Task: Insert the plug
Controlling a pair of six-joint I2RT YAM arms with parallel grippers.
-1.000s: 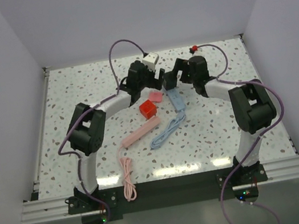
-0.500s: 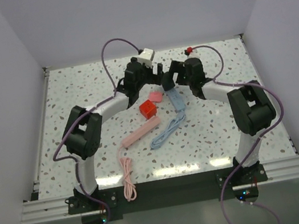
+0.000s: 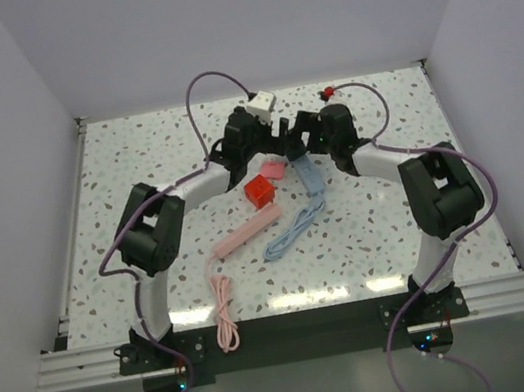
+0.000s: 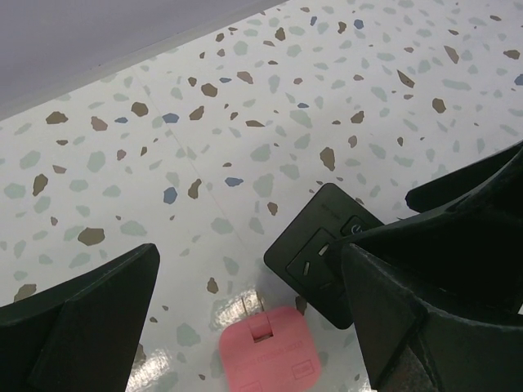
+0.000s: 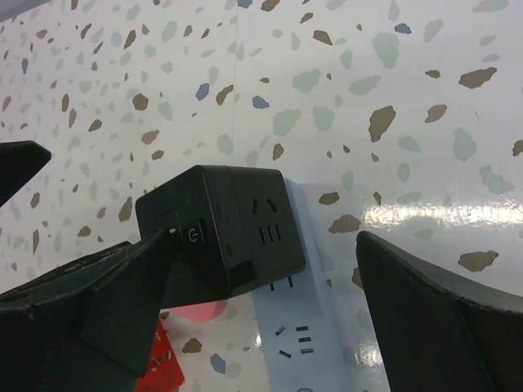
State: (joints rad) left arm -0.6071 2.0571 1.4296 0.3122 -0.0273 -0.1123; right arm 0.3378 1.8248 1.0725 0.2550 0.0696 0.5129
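Terrazzo table (image 3: 116, 171): black adapter (image 5: 216, 229) beside pink plug (image 4: 268, 355).

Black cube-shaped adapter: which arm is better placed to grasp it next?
Right, probably. The black cube-shaped adapter lies inside the span of the open right tool, at the end of the light blue power strip. The open left tool is centred over the flat pink plug instead.

a red cube (image 3: 259, 190) — sitting on the speckled table (image 3: 124, 159).
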